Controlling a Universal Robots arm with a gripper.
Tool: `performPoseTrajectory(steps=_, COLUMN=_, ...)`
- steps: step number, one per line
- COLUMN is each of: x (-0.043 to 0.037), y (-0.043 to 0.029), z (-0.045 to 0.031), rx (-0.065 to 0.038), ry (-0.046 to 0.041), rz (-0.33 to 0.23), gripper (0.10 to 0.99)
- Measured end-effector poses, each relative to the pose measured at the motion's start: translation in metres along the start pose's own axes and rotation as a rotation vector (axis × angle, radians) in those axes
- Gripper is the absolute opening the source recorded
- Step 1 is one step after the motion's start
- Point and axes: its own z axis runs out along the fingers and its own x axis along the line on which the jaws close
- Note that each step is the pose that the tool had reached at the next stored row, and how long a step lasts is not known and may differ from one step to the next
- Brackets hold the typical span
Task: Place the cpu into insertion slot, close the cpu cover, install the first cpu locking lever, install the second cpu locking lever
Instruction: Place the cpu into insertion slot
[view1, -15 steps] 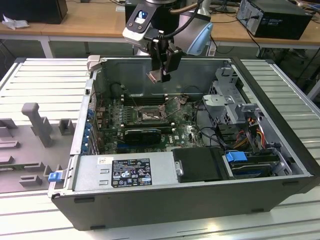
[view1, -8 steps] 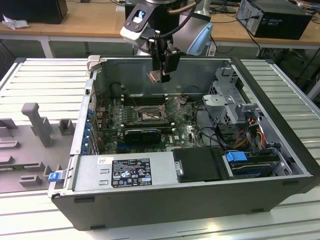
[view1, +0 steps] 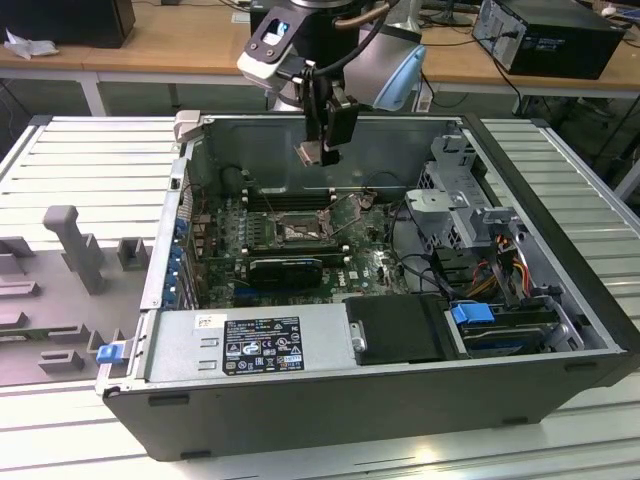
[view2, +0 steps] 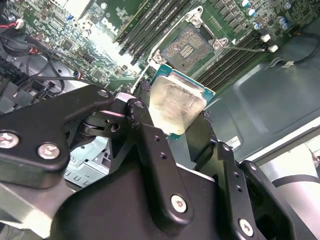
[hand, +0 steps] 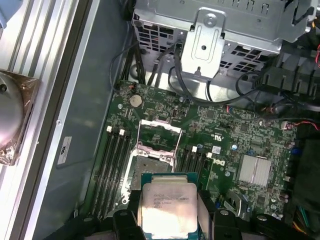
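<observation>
My gripper (view1: 322, 150) hangs above the open computer case, shut on the cpu (view1: 309, 153). In both wrist views the black fingers (view2: 142, 117) clamp two opposite edges of the cpu (view2: 177, 102), whose silvery top (hand: 167, 207) faces the camera. The gripper (hand: 169, 216) holds it in the air, apart from the board. The insertion slot (view1: 297, 232) lies below on the green board, uncovered, with its dark pin field (view2: 187, 47) showing. The cpu cover (hand: 159, 132) stands swung open at the slot's (hand: 150, 167) right side in the exterior view. A thin metal lever (view2: 245, 49) sticks out beside the slot.
Black memory slots (hand: 114, 160) flank the socket. A long black card (view1: 285, 268) lies in front of it. A metal drive cage (view1: 450, 200) with cables fills the exterior view's right; the power supply (view1: 250, 345) sits in front. A grey fixture (view1: 75, 245) stands outside the case.
</observation>
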Motion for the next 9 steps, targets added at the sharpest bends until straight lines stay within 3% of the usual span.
performPoseTrajectory(steps=9, x=0.0000, y=0.0000, z=0.0004, rx=-0.002, ry=-0.0080, rz=0.091, gripper=0.529)
